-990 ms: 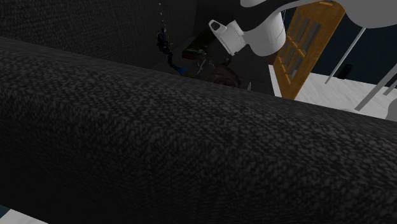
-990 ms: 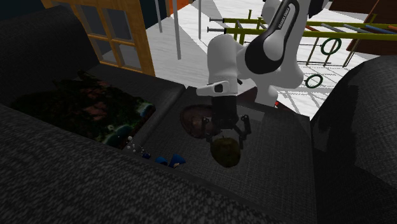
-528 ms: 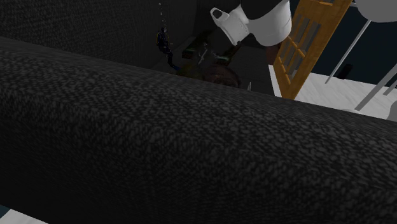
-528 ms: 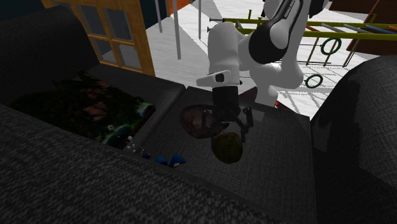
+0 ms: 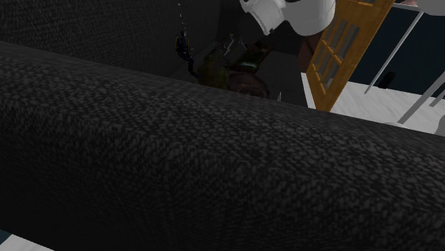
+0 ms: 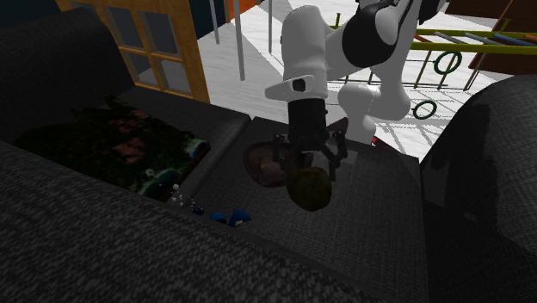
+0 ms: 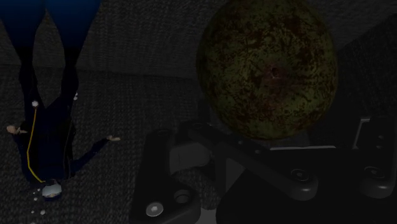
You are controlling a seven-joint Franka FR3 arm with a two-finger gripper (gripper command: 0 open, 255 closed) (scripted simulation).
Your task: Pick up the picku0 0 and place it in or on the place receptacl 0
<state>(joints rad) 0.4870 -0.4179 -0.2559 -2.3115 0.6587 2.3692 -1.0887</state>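
A round, mottled olive-brown ball (image 6: 310,188) hangs just above the dark sofa seat (image 6: 370,224) with my black gripper (image 6: 311,172) shut on it from above. In the wrist view the ball (image 7: 267,70) bulges beyond the dark fingers (image 7: 167,162). A brown round dish (image 6: 262,163) lies on the seat right beside the ball, toward the second exterior view's left. In the shoulder view the ball (image 5: 213,67) and gripper (image 5: 235,55) peek over the sofa's back, with the dish's rim (image 5: 251,85) below them.
The sofa's big dark backrest (image 5: 214,164) blocks most of the shoulder view. A small blue figure (image 7: 44,127) lies on the seat near the ball. A dark patterned cushion (image 6: 120,151) sits at the second exterior view's left. A wooden door (image 6: 159,43) stands behind.
The arm has risen and the ball has come up a little off the seat with the gripper. The dish and the blue figure have stayed put.
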